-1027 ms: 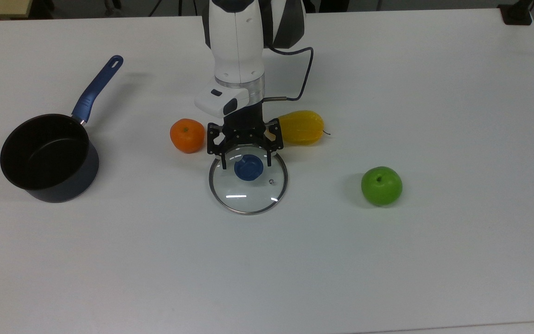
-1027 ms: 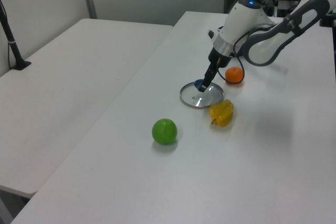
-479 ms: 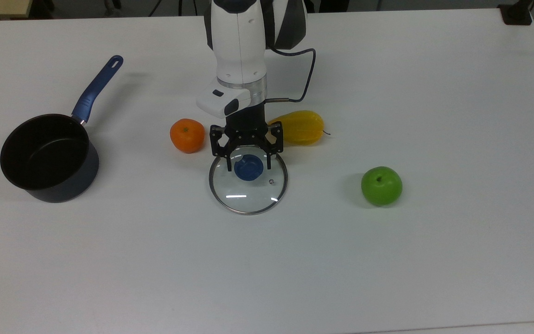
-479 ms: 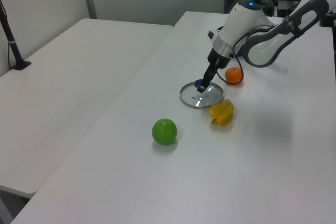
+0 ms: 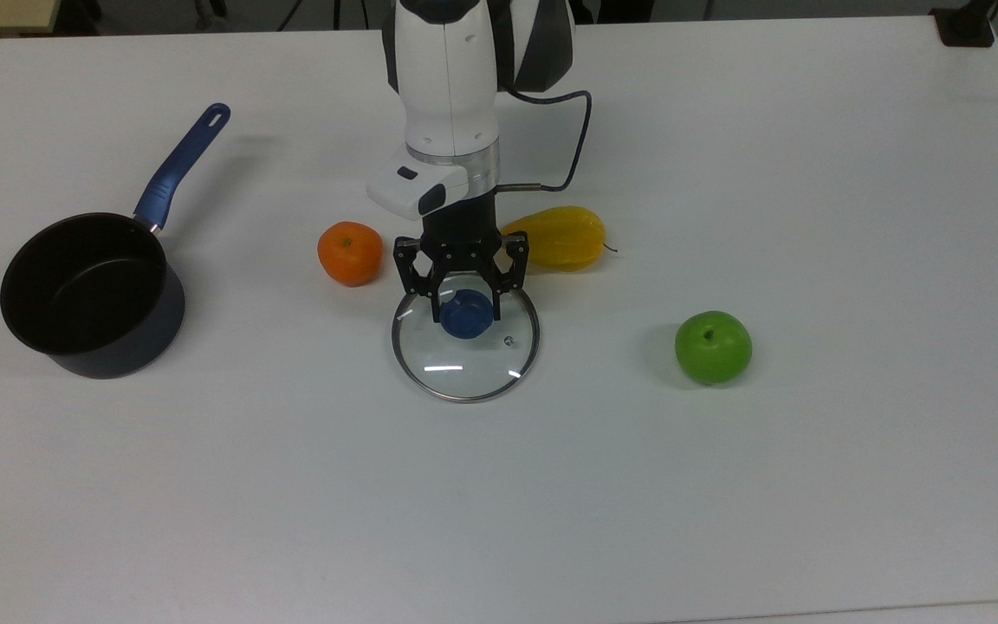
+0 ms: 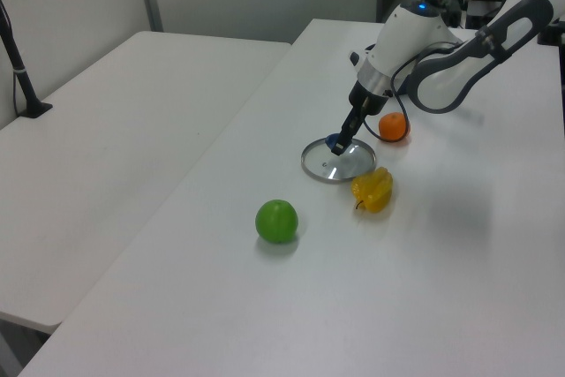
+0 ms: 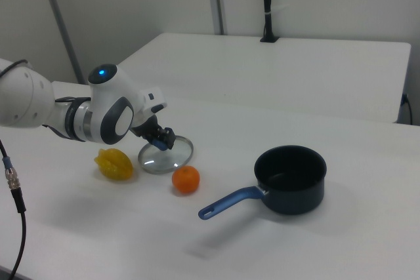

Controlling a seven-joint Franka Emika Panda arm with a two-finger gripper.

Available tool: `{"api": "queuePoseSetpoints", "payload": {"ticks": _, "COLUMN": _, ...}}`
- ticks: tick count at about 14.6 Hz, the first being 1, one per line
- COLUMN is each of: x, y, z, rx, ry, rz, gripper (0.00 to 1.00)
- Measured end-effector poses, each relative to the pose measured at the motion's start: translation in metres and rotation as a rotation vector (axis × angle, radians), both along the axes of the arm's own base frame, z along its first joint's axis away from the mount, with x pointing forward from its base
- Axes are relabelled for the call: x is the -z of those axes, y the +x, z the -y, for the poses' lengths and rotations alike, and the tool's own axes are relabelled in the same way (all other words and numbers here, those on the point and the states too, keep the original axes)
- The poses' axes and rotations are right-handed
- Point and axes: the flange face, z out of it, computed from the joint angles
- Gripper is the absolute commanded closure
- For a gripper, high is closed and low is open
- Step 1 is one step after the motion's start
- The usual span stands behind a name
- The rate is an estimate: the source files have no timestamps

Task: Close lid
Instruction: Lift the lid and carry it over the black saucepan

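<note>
The lid [image 5: 465, 348] lies flat on the table [image 5: 811, 173], knob [image 5: 466, 318] up, well apart from the pan [image 5: 87, 295], which stands open at the top view's far left with its handle [image 5: 180, 165] pointing up and away. Around the lid sit an orange [image 5: 349, 253] just beside its rim on the top view's left, a yellow fruit [image 5: 561, 237] behind it on the top view's right, and an apple [image 5: 713, 347] farther off to the top view's right.

We judge the step in hand to be the grasp on the knob. To do it well, we would want the fingers centred on the knob and seated low on it before any lift, so the glass hangs level and does not swing. The lift should then go straight up — enough to pass over the orange on the way toward the pan. Over the pan, we would line up rim with rim and keep the pan's handle out of the path.

The gripper [image 5: 462, 303] stands over the lid with its fingers [image 5: 430, 299] drawn in close on either side of the knob; they look to be touching it, narrowly parted by its width — gripping it, as far as we can judge. In the right view the gripper [image 7: 161, 139] sits at the lid's knob.
</note>
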Motion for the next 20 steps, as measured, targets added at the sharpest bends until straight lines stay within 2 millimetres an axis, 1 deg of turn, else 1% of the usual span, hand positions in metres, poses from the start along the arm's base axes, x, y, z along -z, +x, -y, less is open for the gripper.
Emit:
{"api": "queuePoseSetpoints", "payload": {"ticks": 3, "x": -0.015, "y": 0.004, "z": 0.0, "rx": 0.018, "ry": 0.012, "rz": 0.025, "gripper": 0.52}}
{"api": "queuePoseSetpoints", "payload": {"ticks": 6, "x": -0.04, "y": 0.007, "z": 0.007, "rx": 0.034, "ry": 0.017, "rz": 0.055, "gripper": 0.52}}
{"api": "queuePoseSetpoints", "payload": {"ticks": 7, "x": -0.05, "y": 0.008, "z": 0.014, "rx": 0.045, "ry": 0.014, "rz": 0.051, "gripper": 0.52}}
{"api": "queuePoseSetpoints", "payload": {"ticks": 9, "x": -0.072, "y": 0.014, "z": 0.038, "rx": 0.084, "ry": 0.008, "rz": 0.038, "gripper": 0.52}}
{"api": "queuePoseSetpoints", "payload": {"ticks": 11, "x": -0.1, "y": 0.024, "z": 0.075, "rx": 0.14, "ry": 0.002, "rz": 0.028, "gripper": 0.52}}
{"api": "queuePoseSetpoints", "payload": {"ticks": 12, "x": -0.114, "y": 0.029, "z": 0.099, "rx": 0.172, "ry": -0.007, "rz": 0.025, "gripper": 0.52}}
{"api": "queuePoseSetpoints", "payload": {"ticks": 13, "x": -0.128, "y": 0.031, "z": 0.131, "rx": 0.21, "ry": -0.025, "rz": 0.025, "gripper": 0.52}}
{"api": "queuePoseSetpoints", "payload": {"ticks": 15, "x": -0.137, "y": 0.031, "z": 0.171, "rx": 0.242, "ry": -0.047, "rz": 0.033, "gripper": 0.52}}
{"api": "queuePoseSetpoints", "payload": {"ticks": 17, "x": -0.141, "y": 0.027, "z": 0.215, "rx": 0.271, "ry": -0.069, "rz": 0.039, "gripper": 0.52}}
{"api": "queuePoseSetpoints", "payload": {"ticks": 20, "x": -0.142, "y": 0.013, "z": 0.29, "rx": 0.334, "ry": -0.098, "rz": 0.036, "gripper": 0.52}}
